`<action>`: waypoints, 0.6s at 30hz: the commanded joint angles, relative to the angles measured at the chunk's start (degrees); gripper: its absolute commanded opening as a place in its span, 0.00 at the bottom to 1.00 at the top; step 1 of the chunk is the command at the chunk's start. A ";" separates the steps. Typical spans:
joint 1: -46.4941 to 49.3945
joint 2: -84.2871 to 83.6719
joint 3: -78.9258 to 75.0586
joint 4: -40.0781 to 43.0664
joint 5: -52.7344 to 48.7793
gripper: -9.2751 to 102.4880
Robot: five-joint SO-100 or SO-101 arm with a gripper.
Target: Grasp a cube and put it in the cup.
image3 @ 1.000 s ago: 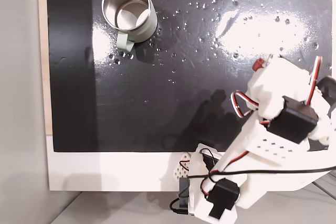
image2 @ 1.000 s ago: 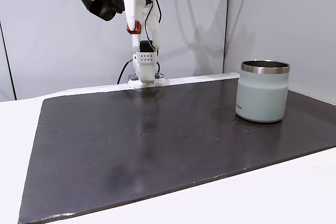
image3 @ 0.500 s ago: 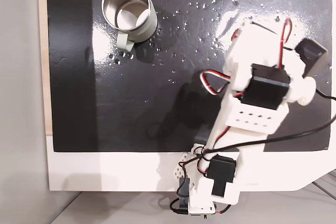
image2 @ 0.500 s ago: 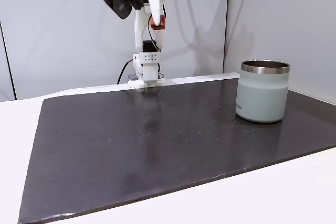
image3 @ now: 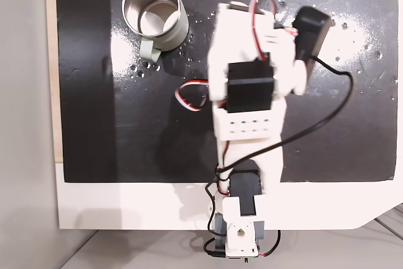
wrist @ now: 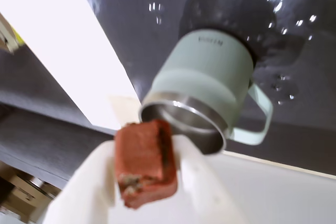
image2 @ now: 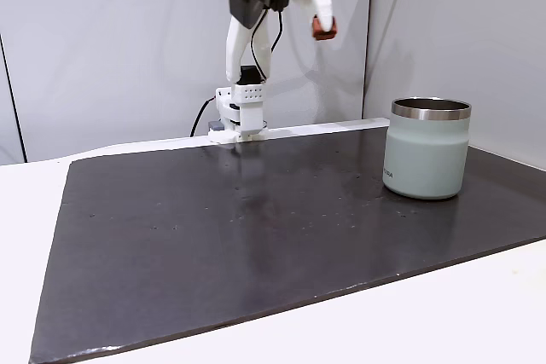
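Cube [wrist: 145, 162] upright in tool [wrist: 147, 169]

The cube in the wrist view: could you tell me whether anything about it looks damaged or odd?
Yes: the cube, clamped between the white jaws, looks chipped along its lower edge, where pale crumbly patches break the reddish surface. The picture is blurred, so I cannot tell wear from dirt. The cup behind it looks sound.

In the wrist view the white fingers [wrist: 89, 182] run off the bottom edge, blurred, hiding the cube's [wrist: 145, 162] flanks between them. The cup's [wrist: 207, 82] lettering, beyond the jaws, is too blurred to read.
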 commanded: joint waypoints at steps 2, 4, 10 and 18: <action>-4.92 -1.14 -5.19 -1.85 -0.79 0.08; -6.50 -2.90 -7.21 -2.29 -1.23 0.08; -8.88 -11.25 -16.61 -3.08 -2.55 0.08; -10.55 -20.57 -26.02 -4.31 -3.25 0.08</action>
